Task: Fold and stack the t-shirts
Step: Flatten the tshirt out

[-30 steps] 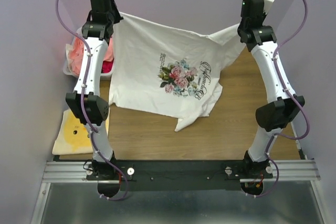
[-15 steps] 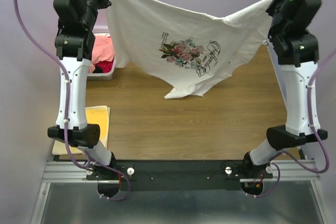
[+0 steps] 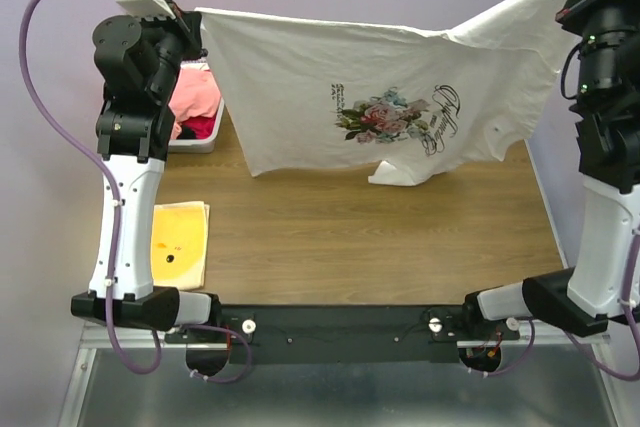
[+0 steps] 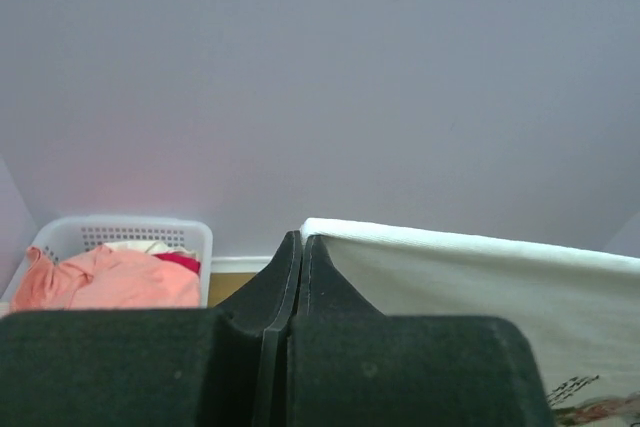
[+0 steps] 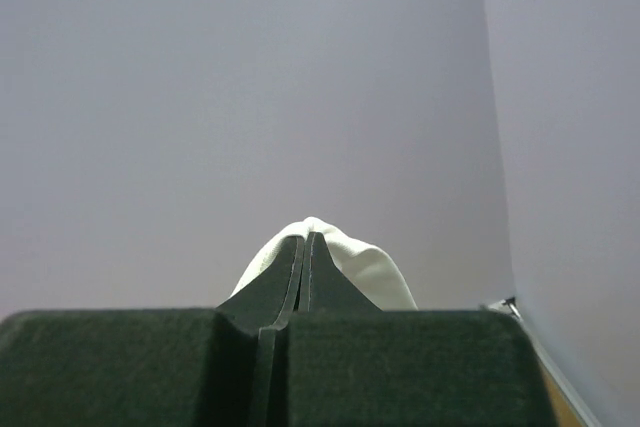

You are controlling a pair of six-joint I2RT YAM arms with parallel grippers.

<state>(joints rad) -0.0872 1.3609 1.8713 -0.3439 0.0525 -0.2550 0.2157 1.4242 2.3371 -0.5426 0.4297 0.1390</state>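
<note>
White cotton t-shirt with floral print and dark script point(image 3: 300, 77), held spread in the air above the wooden table point(image 3: 400, 247); its upper corners are pinched in the clenched left gripper point(image 4: 302, 240) and clenched right gripper point(image 5: 305, 239); salmon-pink and red t-shirts point(image 4: 100, 282) are heaped in the white plastic lattice basket point(image 4: 130, 235).

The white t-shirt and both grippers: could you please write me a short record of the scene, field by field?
shirt: white t-shirt, flower print facing the top camera, spread in the air between both arms
left gripper: shut on an upper corner of the shirt
right gripper: shut on a bunched edge of it
lowest part: a fold hangs low over the table; contact cannot be told
basket: far left, holds pink and red clothes
near left: yellow cloth flat on the table
</note>
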